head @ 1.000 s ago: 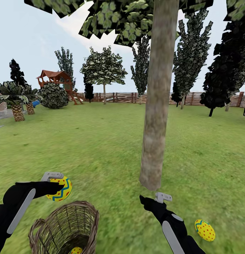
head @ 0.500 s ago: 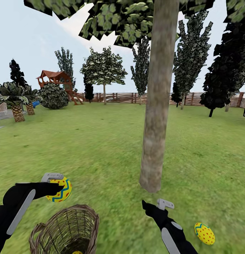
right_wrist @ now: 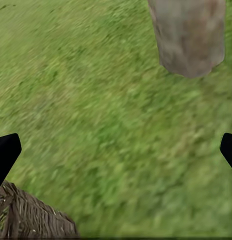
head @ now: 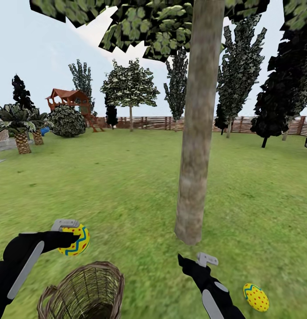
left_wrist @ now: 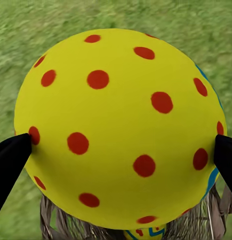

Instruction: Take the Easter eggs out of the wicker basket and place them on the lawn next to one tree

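One yellow egg with red dots and blue zigzag stripes (head: 255, 297) is lying on the green grass lawn (head: 127, 177), near the thick, mottled grey-tan tree trunk (head: 195, 146); that placement appears done. The left gripper (head: 70, 233) is holding a second patterned egg (head: 74, 239) above the lawn, just beyond the braided rim of the round brown wicker basket (head: 82, 292), its fingers (left_wrist: 10, 157) clamping both sides. The right gripper (head: 202, 261) is hovering empty near the trunk base, fingers spread wide. The third egg is probably sitting in the basket; a patterned sliver is showing there in the left wrist view. Two placements are remaining.
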Available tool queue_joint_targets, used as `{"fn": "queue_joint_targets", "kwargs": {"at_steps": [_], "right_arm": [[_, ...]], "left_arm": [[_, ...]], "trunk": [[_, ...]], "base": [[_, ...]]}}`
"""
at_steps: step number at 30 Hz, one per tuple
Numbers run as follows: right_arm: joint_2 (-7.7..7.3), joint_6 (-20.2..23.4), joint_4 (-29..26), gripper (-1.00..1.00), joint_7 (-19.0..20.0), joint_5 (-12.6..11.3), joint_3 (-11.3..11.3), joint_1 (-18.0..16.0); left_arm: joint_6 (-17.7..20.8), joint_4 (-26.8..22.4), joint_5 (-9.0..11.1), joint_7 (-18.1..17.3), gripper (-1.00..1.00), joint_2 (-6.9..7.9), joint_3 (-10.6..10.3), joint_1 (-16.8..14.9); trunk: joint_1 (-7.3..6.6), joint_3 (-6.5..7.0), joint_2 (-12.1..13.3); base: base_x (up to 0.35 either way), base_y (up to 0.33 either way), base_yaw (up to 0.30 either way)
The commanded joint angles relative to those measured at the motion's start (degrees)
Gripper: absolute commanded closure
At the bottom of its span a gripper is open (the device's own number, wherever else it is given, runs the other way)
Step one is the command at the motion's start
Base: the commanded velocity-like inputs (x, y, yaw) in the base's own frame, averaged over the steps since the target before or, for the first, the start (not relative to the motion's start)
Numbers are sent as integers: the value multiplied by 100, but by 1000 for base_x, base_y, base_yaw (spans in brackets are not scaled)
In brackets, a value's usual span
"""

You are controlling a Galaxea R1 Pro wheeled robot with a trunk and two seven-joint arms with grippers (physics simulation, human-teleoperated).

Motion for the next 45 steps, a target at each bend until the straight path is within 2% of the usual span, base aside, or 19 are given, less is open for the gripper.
{"fn": "queue_joint_targets", "kwargs": {"at_steps": [1,10,17,27,41,45], "right_arm": [[-5,16,9,-100,-43,-50,6,-3],[-8,10,57,-100,-47,-53,1,100],[-3,-1,123,-100,-42,-53,3,128],[-2,-1,139,-100,-44,-60,5,132],[4,-1,194,-100,-39,-55,7,131],[-1,-243,255,-100,-39,-49,7,136]], "left_arm": [[17,6,-22,-31,100,4,-4,0],[2,-12,-16,-32,100,4,3,113],[2,-12,-16,-33,100,4,4,118],[2,-14,-16,-33,100,4,4,118],[2,-14,-16,-36,100,4,4,118],[2,-14,-16,-33,100,4,4,118]], "trunk": [[-23,12,38],[-221,173,399],[-375,299,680],[-594,479,1081],[-902,730,1642],[-990,802,1803]], "base": [[0,0,0],[0,0,-5],[0,0,-202],[-71,0,-30],[-1,0,-125],[0,0,-50]]}}
